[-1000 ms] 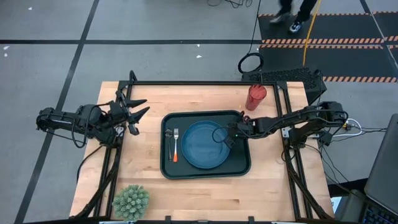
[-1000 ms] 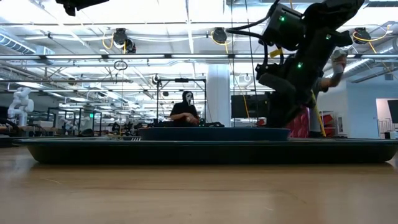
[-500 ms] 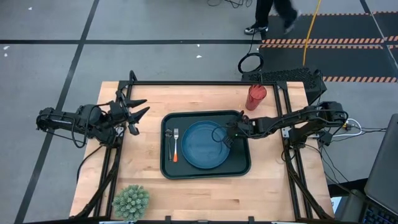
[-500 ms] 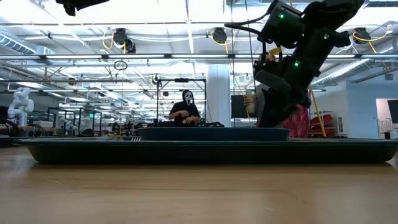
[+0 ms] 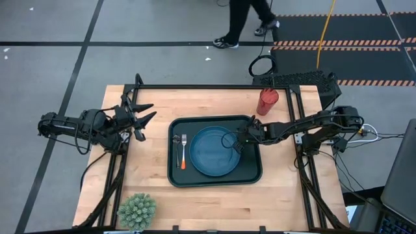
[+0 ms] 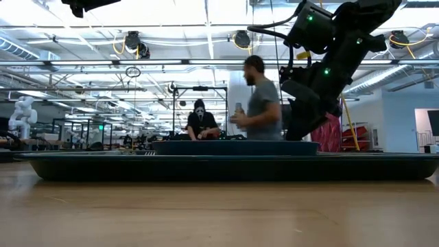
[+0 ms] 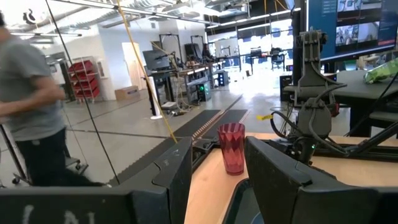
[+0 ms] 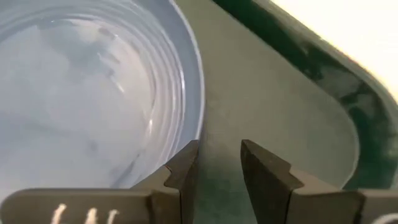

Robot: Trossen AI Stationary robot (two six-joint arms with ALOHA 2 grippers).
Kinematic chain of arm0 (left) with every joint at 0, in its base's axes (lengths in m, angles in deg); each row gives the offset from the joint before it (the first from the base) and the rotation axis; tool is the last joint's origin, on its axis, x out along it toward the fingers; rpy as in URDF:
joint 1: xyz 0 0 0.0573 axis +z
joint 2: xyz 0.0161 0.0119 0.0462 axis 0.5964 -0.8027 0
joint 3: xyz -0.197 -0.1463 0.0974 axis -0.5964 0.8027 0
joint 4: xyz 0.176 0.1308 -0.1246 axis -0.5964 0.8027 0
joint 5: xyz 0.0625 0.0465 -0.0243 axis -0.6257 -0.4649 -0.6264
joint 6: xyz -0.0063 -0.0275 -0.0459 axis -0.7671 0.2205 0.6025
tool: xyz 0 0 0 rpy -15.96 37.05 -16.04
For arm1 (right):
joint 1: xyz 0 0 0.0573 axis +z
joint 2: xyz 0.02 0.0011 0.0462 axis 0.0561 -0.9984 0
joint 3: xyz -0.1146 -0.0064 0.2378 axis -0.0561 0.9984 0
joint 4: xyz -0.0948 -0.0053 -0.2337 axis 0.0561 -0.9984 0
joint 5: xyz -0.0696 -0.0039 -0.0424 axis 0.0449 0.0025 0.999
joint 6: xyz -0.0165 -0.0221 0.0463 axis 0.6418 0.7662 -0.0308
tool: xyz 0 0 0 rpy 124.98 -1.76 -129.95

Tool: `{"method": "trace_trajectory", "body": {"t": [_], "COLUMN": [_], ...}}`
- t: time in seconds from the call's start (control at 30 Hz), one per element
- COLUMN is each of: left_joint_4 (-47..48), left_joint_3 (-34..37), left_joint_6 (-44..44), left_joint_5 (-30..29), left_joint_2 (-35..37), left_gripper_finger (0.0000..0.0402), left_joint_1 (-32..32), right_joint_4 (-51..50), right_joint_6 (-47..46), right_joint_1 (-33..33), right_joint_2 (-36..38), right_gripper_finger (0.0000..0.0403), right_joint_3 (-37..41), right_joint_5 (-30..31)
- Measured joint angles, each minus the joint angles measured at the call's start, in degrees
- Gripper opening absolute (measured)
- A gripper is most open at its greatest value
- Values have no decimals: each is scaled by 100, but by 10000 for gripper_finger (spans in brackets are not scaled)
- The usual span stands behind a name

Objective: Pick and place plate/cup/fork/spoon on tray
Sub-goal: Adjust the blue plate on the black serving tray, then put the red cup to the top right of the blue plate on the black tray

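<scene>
— What sits on the wooden table [image 5: 149,110]?

— A large dark green-black rectangular plastic tray [image 5: 215,179] with rounded corners. In it lies a round matte blue plate [image 5: 211,151]; beside the plate, near the tray's left rim, lie a small orange-handled fork [image 5: 184,151] and a slim dark metal spoon [image 5: 176,149]. A ribbed red translucent plastic cup [image 5: 267,101] stands upright off the tray, at the table's far right.

— The jaws?

— The right gripper [image 5: 238,140] hangs low at the plate's right edge, fingers parted a little, grasping nothing. The left gripper [image 5: 144,116] hovers by the table's left side, partly open and empty.
</scene>
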Motion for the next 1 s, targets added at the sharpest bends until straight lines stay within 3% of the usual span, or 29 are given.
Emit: {"method": "trace_trajectory", "body": {"t": [0.2, 0.4, 0.7, 0.83, 1.0], "left_joint_4": [0, 15, 70, 68, 68], "left_joint_3": [0, 0, 0, 0, 0], "left_joint_6": [-2, -6, -24, -31, -35], "left_joint_5": [0, 0, -2, -2, -2], "left_joint_2": [0, 0, 0, 0, 0], "left_gripper_finger": [152, 152, 152, 152, 152], "left_joint_1": [0, 0, -2, -2, -2], "right_joint_4": [-39, 18, -705, -1299, -2735], "right_joint_6": [73, 298, 721, 1097, 1371], "right_joint_1": [2, -52, -321, -562, -1014], "right_joint_2": [68, 422, 1409, 1732, 1591], "right_gripper_finger": [112, 112, 112, 112, 112], "right_joint_3": [0, -26, -72, -508, -1564], "right_joint_5": [64, 638, 1423, 1512, 1476]}}
